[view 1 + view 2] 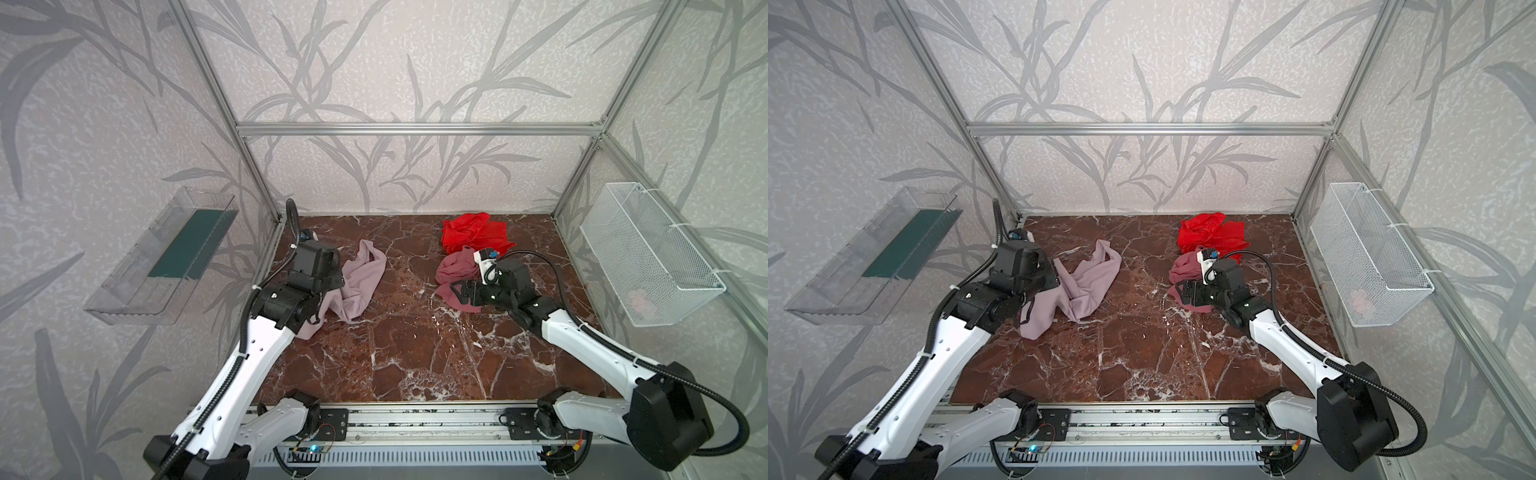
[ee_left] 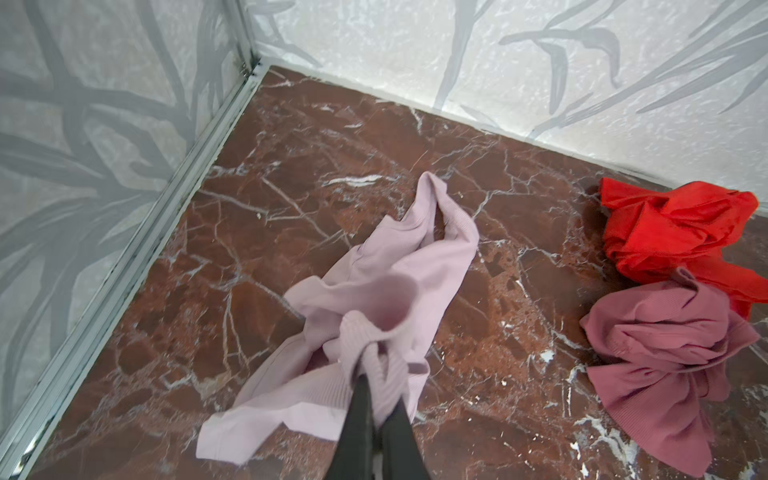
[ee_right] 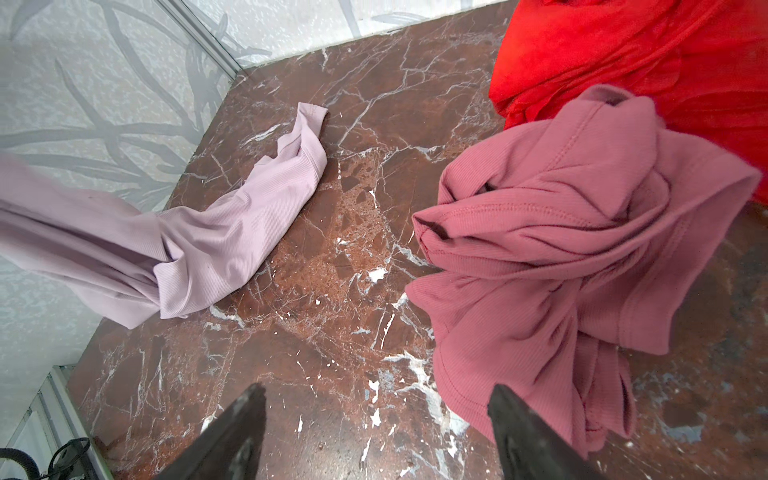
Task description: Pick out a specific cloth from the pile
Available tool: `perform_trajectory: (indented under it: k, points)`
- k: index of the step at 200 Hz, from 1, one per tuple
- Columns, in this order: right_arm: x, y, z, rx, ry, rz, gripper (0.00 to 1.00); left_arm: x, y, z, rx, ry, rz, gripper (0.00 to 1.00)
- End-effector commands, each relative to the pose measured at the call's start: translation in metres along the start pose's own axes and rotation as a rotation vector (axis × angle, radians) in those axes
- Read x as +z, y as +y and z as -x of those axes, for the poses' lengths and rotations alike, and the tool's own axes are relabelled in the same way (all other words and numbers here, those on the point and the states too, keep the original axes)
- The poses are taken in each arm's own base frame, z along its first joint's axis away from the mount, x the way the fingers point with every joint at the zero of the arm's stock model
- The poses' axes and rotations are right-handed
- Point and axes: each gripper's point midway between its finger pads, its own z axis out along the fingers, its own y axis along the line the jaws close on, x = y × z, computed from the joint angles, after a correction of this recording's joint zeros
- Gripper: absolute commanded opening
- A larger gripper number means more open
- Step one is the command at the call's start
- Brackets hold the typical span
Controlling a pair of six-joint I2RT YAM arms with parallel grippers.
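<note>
I see the left gripper (image 2: pixel 378 386) clenched on a fold of the cloth (image 2: pixel 374 266), the pale lilac one. Its dark fingers (image 2: pixel 357 415) pinch the ribbed fabric between them. The pinched part is raised well up, and the rest of the cloth lies crumpled on the marble table (image 1: pixel 415 353), on the left side in both top views.

The cloth is well apart from the pile (image 1: pixel 465 253), with bare table between them. The pile shows two pieces: the red cloth (image 1: pixel 473 235) at the back, and the dusty-rose cloth (image 1: pixel 453 270) touching it in front.

The right gripper (image 3: pixel 378 390) has its jaws wide apart and grasps nothing. Between them there is only bare table. One finger is just beside the dusty-rose cloth; if it touches the edge, I cannot tell.

In my judgement the main part is done: the correct cloth is chosen, gripped and separated from the others. What remains is to lift it fully free of the table and bring it where it is wanted, which the pictures do not tell me. The grip is on a narrow fold, so I would lift slowly
</note>
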Motion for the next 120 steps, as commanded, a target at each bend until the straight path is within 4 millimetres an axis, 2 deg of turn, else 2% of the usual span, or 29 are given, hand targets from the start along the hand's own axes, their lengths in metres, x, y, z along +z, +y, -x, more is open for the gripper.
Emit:
perform_trajectory:
  k: [1, 20, 39, 71, 94, 120]
  points:
    - [-0.006, 0.008, 0.012, -0.008, -0.046, 0.024, 0.83, 0.008, -0.026, 0.042, 0.042, -0.079, -0.035, 0.0]
    - [-0.005, 0.008, 0.013, -0.004, -0.048, 0.026, 0.83, 0.023, -0.047, 0.066, 0.072, -0.101, -0.048, 0.0]
    - [-0.003, 0.008, 0.014, -0.003, -0.048, 0.025, 0.84, 0.046, -0.07, 0.083, 0.104, -0.094, -0.064, 0.0]
    - [0.002, 0.008, 0.015, 0.007, -0.046, 0.029, 0.84, 0.095, -0.102, 0.1, 0.15, -0.07, -0.065, 0.0]
    - [0.007, 0.008, 0.012, 0.019, -0.033, 0.039, 0.84, 0.134, -0.112, 0.098, 0.176, -0.042, -0.035, 0.0]
    - [0.013, 0.005, 0.009, 0.019, -0.017, 0.029, 0.84, 0.176, -0.118, 0.075, 0.183, 0.011, -0.024, 0.0]
